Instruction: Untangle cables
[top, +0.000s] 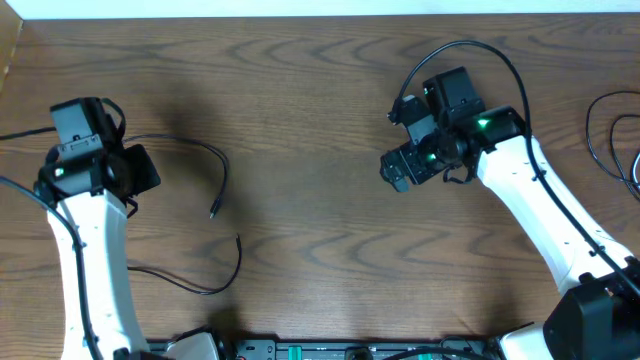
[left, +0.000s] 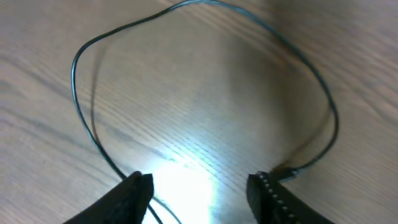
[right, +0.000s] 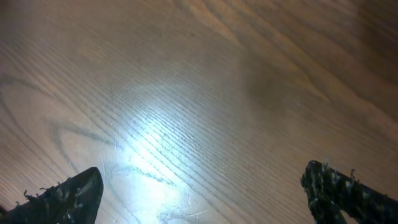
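A thin black cable (top: 222, 165) arcs over the table from my left gripper (top: 148, 170) to a small plug end (top: 213, 212). In the left wrist view this cable (left: 78, 93) makes a wide loop ahead of my open left gripper (left: 202, 190). Its plug (left: 286, 172) lies just beside the right finger, and one strand passes under the left finger. A second black cable (top: 215, 287) curves near the front left. More thin black cables (top: 598, 140) lie at the right edge. My right gripper (top: 395, 168) (right: 202, 186) is open and empty over bare wood.
The table is dark wood grain (top: 320, 90). The right arm's own thick black wire (top: 470, 45) loops above its wrist. A pale strip runs along the table's far edge (top: 320, 8). The arm bases stand at the front edge.
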